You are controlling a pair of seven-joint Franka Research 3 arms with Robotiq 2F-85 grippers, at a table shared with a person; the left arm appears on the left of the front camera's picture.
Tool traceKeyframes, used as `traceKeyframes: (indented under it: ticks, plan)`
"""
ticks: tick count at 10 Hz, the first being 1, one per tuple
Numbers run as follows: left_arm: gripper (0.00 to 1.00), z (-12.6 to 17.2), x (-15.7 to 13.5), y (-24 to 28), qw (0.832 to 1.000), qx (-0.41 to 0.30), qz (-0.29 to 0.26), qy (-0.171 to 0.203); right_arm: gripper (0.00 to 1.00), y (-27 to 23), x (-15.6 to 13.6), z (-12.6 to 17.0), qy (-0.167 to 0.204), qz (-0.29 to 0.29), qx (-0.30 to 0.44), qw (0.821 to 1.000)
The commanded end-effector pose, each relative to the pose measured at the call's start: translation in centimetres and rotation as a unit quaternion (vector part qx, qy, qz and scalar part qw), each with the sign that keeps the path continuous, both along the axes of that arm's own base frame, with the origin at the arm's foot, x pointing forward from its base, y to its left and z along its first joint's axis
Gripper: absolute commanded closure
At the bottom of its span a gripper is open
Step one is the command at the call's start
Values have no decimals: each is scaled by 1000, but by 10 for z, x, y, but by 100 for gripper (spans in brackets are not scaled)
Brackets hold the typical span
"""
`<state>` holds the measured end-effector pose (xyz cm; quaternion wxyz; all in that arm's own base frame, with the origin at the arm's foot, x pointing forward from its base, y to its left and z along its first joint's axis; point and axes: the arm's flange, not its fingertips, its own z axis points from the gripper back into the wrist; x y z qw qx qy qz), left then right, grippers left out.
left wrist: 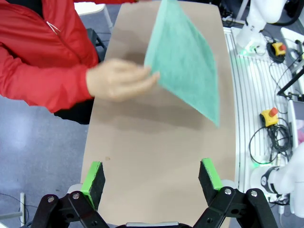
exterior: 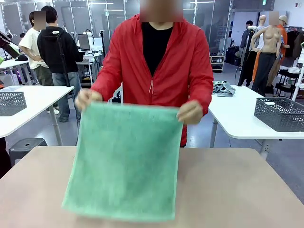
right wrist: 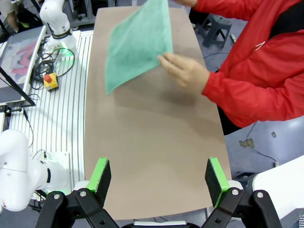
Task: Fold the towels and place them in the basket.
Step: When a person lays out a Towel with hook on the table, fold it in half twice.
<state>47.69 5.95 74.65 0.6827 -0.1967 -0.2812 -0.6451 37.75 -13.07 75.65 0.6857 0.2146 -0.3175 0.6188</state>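
A person in a red jacket holds a mint green towel (exterior: pixel 124 161) up by its two top corners, one hand (exterior: pixel 86 99) at each; it hangs spread out over the brown table (exterior: pixel 237 190). The same towel (left wrist: pixel 186 57) slants above the tabletop in the left wrist view, and the towel (right wrist: pixel 137 42) appears again in the right wrist view. My left gripper (left wrist: pixel 152 183) is open, well back from the towel, with nothing between its green pads. Likewise open and holding nothing, my right gripper (right wrist: pixel 159 183) hovers over bare table. No basket is on the brown table.
Grey mesh baskets (exterior: pixel 280 113) (exterior: pixel 12 102) stand on white tables behind the person. People stand at the far left. Cables and emergency-stop buttons (left wrist: pixel 270 116) (right wrist: pixel 51 80) lie beside the table on the robot's side.
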Motion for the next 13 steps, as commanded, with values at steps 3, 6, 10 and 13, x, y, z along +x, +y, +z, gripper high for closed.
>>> traceKeyframes:
  ticks: [3, 6, 10, 13]
  plan:
    - [0, 2, -1, 0, 1000, 0, 0, -1, 0, 1, -2, -1, -1, 3, 3, 1000]
    - [0, 2, -1, 0, 1000, 0, 0, -1, 0, 1, -2, -1, -1, 3, 3, 1000]
    - [0, 2, -1, 0, 1000, 0, 0, -1, 0, 1, -2, -1, -1, 3, 3, 1000]
    - [0, 2, -1, 0, 1000, 0, 0, -1, 0, 1, -2, -1, -1, 3, 3, 1000]
